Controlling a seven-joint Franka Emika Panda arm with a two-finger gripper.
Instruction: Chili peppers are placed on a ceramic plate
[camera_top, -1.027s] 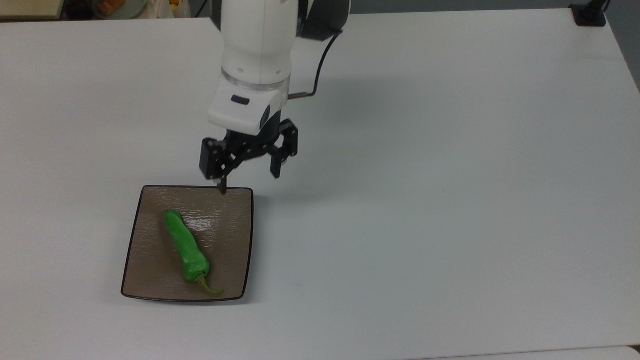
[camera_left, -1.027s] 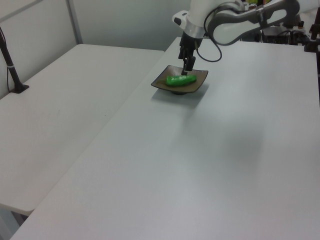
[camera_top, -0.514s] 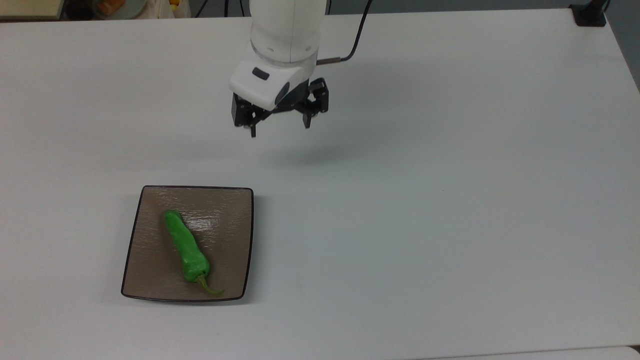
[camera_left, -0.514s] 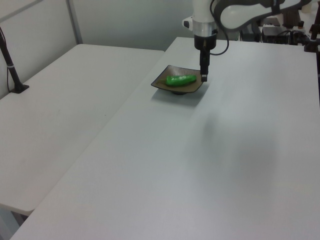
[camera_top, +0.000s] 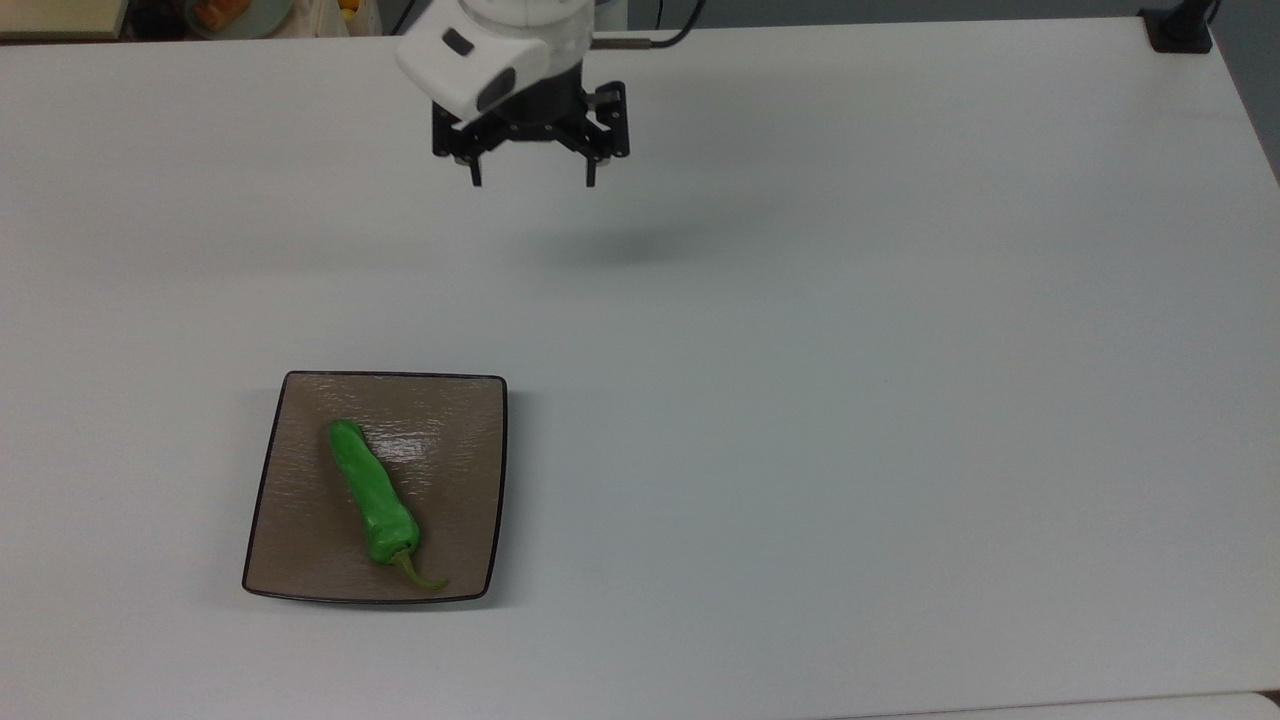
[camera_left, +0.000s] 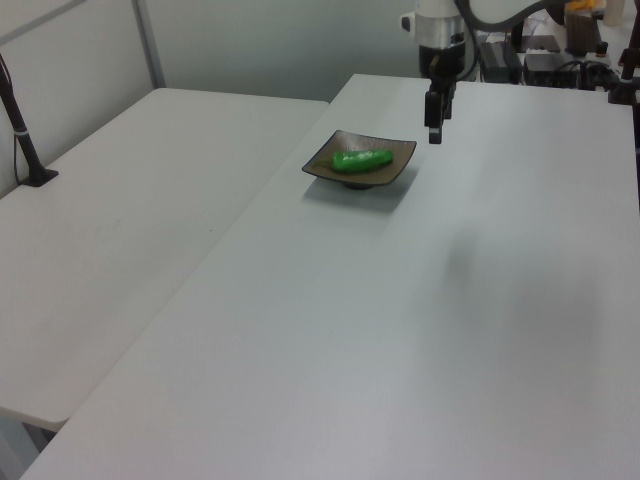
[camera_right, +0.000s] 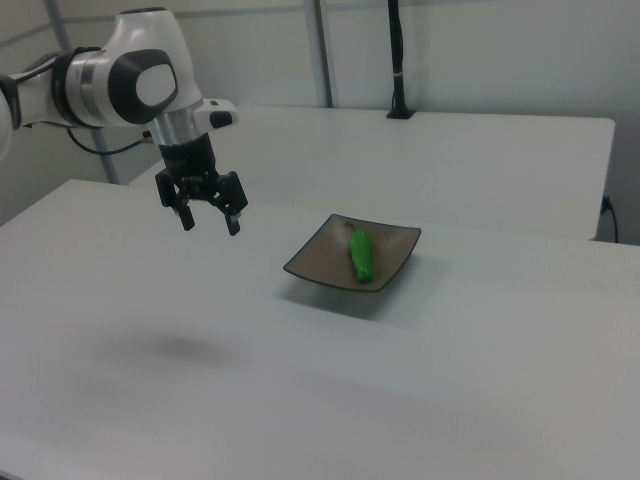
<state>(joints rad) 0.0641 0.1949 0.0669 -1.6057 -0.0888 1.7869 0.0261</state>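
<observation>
Moved: since a second ago my jaws (camera_top: 530, 183) have pulled off the far edge of the plate and gone up toward the top view's far side; the pepper and plate have not shifted.

Jaws: spread wide and empty, both tips pointing down, hanging above bare white counter (camera_top: 900, 350) with my shadow on it below.

Pepper: the bright green, glossy, wrinkled chili pepper (camera_top: 372, 492) lies flat on the square, shallow, taupe-brown ceramic plate (camera_top: 462, 470), wholly inside the dark rim. In the top view it lies lengthways, blunt tip toward the far side, thin curved olive stem toward the near edge.

Plate: it sits flat on the counter, at the top view's near left.

Progress: I judge the placing done; the pepper rests on the plate and I hold nothing. What seems left is only to get my arm clear.

Pepper relative to jaws: well apart. In the top view the pepper is nearer the camera and to the left of me; in the right view the plate (camera_right: 310, 262) lies to the right of my jaws (camera_right: 209, 222); in the left view the pepper (camera_left: 361, 159) sits left of and lower than my jaws (camera_left: 435, 131).
</observation>
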